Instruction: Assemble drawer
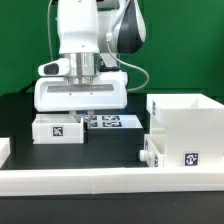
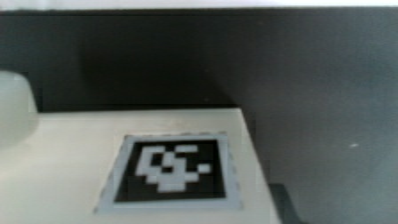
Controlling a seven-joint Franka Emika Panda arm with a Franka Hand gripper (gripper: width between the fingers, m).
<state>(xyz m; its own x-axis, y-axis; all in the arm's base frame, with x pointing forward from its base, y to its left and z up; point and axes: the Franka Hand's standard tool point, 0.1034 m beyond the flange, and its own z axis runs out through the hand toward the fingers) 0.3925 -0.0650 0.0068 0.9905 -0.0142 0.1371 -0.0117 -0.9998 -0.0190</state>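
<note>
A low white tray (image 1: 57, 128) with a black-and-white tag lies on the black table at the exterior view's left. My gripper (image 1: 86, 110) hangs straight down over that tray's right end, close to or touching it. Its jaws are nearly closed. The wrist view shows a white tagged face (image 2: 173, 172) of a drawer part very close, with no fingers in sight. The tall white box shell (image 1: 187, 128) stands at the exterior view's right. A second small white tray part (image 1: 150, 152) sits against its left side.
The marker board (image 1: 112, 122) lies flat behind the tray, between it and the box shell. The long low white border wall (image 1: 90, 181) runs along the front. A blurred white shape (image 2: 13, 110) shows at the wrist view's edge.
</note>
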